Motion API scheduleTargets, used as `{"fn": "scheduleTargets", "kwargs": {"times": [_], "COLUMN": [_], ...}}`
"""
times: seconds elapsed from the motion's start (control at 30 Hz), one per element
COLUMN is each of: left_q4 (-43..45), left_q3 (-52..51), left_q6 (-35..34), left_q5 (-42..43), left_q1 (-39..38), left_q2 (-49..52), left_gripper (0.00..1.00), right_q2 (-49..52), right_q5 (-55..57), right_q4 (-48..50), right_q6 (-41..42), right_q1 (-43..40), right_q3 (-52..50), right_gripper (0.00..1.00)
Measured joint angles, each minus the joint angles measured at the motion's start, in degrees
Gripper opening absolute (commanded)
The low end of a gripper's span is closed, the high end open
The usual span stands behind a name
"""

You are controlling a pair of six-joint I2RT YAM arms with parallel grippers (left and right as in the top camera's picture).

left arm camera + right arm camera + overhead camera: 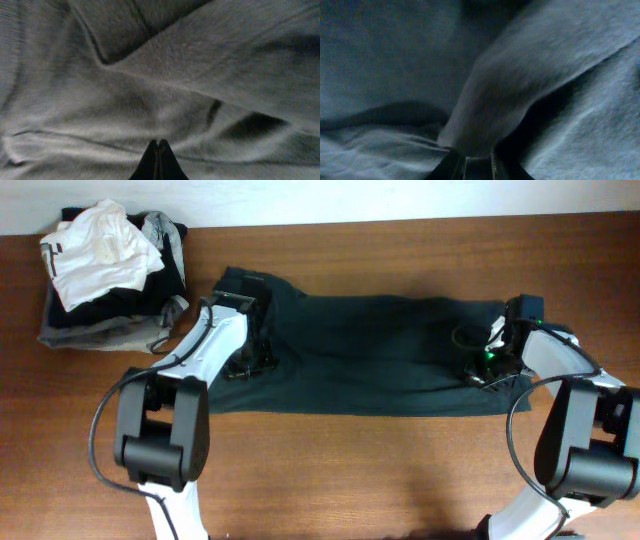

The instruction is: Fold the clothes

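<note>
A dark teal garment (370,350) lies spread lengthwise across the middle of the table. My left gripper (246,366) rests on its left part. In the left wrist view its fingers (158,143) are pressed together against the wrinkled cloth (150,90), with nothing visible between them. My right gripper (486,370) sits at the garment's right end. In the right wrist view its fingers (479,159) are partly open around a raised fold of the garment (520,85).
A pile of other clothes (105,275), white, grey and black, sits at the back left corner. The brown table (380,470) shows in front of the garment. The table's back edge runs along a white wall.
</note>
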Motion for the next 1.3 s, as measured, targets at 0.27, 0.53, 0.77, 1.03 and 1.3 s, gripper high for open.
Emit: {"fn": "scheduleTargets", "kwargs": {"times": [0.27, 0.53, 0.77, 1.03, 1.3], "left_q4": [1.57, -11.04, -19.45, -12.7, 13.35], "left_q3": [2.16, 2.82, 0.79, 0.31, 0.13], "left_q6": [0.66, -2.32, -6.62, -8.96, -2.4], "left_q5": [1.38, 0.83, -2.47, -5.38, 5.29], "left_q1": [4.94, 11.45, 10.51, 6.67, 6.67], "left_q2": [3.93, 5.4, 5.51, -17.03, -14.73], "left_gripper": [0.11, 0.1, 0.1, 0.77, 0.82], "right_q2": [0.2, 0.2, 0.2, -16.31, -17.33], "right_q5": [4.72, 9.99, 15.78, 18.73, 7.45], "right_q4": [-0.5, -6.43, -13.29, -14.47, -10.23], "right_q6": [2.58, 10.25, 14.53, 13.88, 8.48], "right_q1": [-2.38, -2.36, -2.56, -2.97, -2.97], "right_q3": [0.66, 0.98, 0.98, 0.66, 0.68], "right_gripper": [0.29, 0.18, 0.11, 0.99, 0.99]}}
